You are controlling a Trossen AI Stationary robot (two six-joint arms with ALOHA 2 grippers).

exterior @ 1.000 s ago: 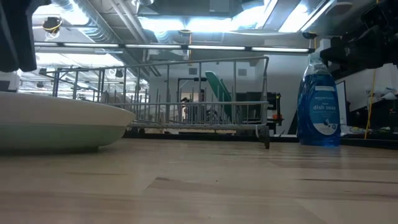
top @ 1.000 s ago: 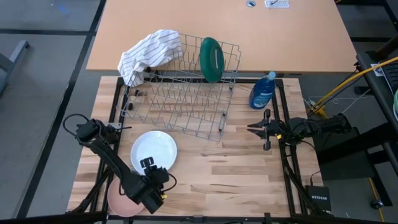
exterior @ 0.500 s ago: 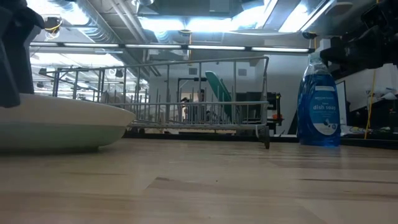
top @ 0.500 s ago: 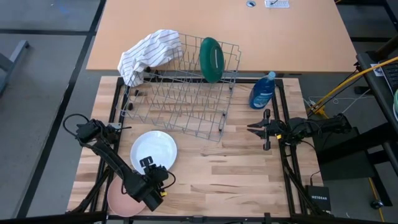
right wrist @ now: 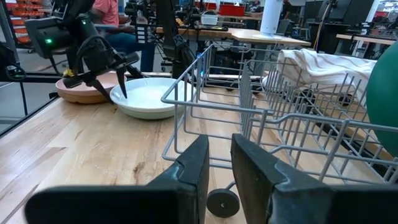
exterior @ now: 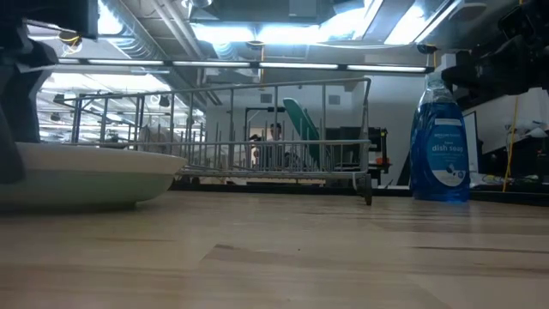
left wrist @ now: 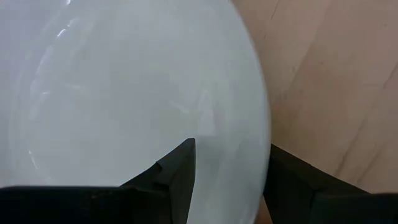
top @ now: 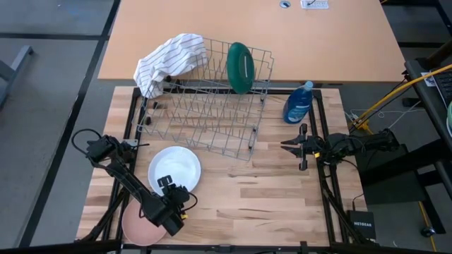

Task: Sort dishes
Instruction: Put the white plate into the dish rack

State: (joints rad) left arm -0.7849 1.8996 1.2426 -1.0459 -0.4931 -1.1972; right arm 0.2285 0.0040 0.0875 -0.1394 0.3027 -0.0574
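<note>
A white plate [top: 174, 169] lies on a pale green plate on the wooden table, left of centre. My left gripper [top: 169, 185] is open at the plate's near rim, one finger over the inside and one outside it, as the left wrist view [left wrist: 231, 147] shows. A pink plate [top: 135, 226] lies at the near left corner, partly under my left arm. A dark green plate [top: 240, 67] stands on edge in the wire rack [top: 205, 106]. My right gripper [top: 288, 147] is open and empty, right of the rack. The pale green plate is mostly hidden under the white one. My left gripper comes at the white plate from above and from the table's near side. One finger [left wrist: 180, 168] is over the inside of the near rim [left wrist: 264, 124] and the other is outside it. I cannot tell whether they touch the plate, which lies on the pale green one.
A striped white cloth [top: 169, 60] hangs over the rack's far left corner. A blue soap bottle [top: 298, 104] stands right of the rack. Bare wood stretches from the rack to the table's near edge [top: 268, 204]. A person shows in the room behind [right wrist: 109, 12].
My left gripper has gone down and a little toward the table's far edge, onto the white plate's near rim. The plate has not moved.
</note>
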